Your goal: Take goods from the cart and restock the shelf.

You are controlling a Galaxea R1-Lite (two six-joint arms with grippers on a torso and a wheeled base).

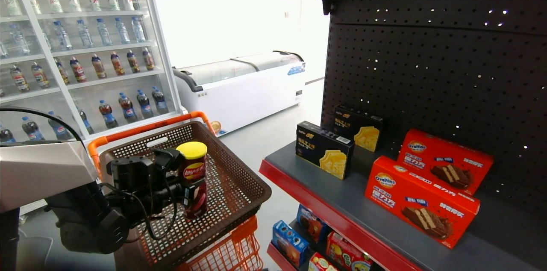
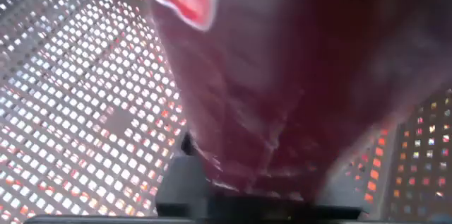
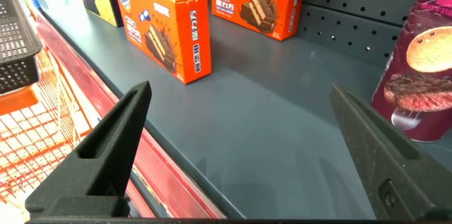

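The left gripper (image 1: 188, 192) is clamping the upright dark-red cylindrical chip canister with a yellow lid (image 1: 193, 168) around its lower half, above the brown perforated plastic basket (image 1: 256, 185). Gripped that low, it is risking tilting, or clipping the basket rim or the shelf's red front lip (image 1: 307, 196) in crossing. The right gripper (image 3: 239, 97) is hanging spread and empty over the grey shelf deck (image 3: 268, 111), taking up bare room beside the orange cardboard boxes (image 1: 421, 200).

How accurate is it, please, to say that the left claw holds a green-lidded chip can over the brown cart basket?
Not quite: the lid is yellow, not green. The head view shows the left claw holding the yellow-lidded chip can over the brown cart basket.
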